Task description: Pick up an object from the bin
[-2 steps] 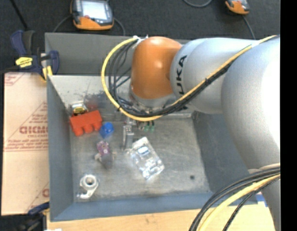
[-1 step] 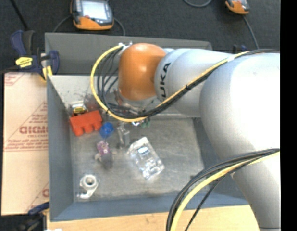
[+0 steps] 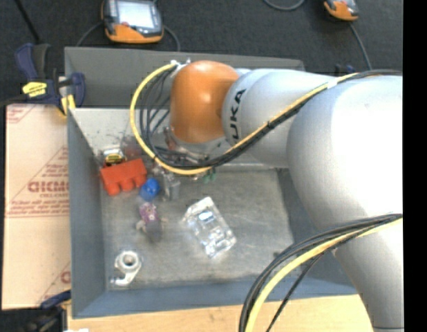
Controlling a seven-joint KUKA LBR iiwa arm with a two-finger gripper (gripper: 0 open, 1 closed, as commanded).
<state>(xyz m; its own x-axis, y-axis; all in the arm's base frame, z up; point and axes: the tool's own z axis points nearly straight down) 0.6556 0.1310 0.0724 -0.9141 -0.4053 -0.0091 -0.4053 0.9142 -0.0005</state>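
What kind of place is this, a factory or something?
Probably a robotics lab: one KUKA arm over a grey metal bin of mismatched odds like an orange block and clear plastic piece.

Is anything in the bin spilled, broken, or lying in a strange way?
Nothing stands out. The red block, the small blue piece, the clear plastic box and the metal fitting lie loose on the bin floor, as expected; I see no spill or breakage.
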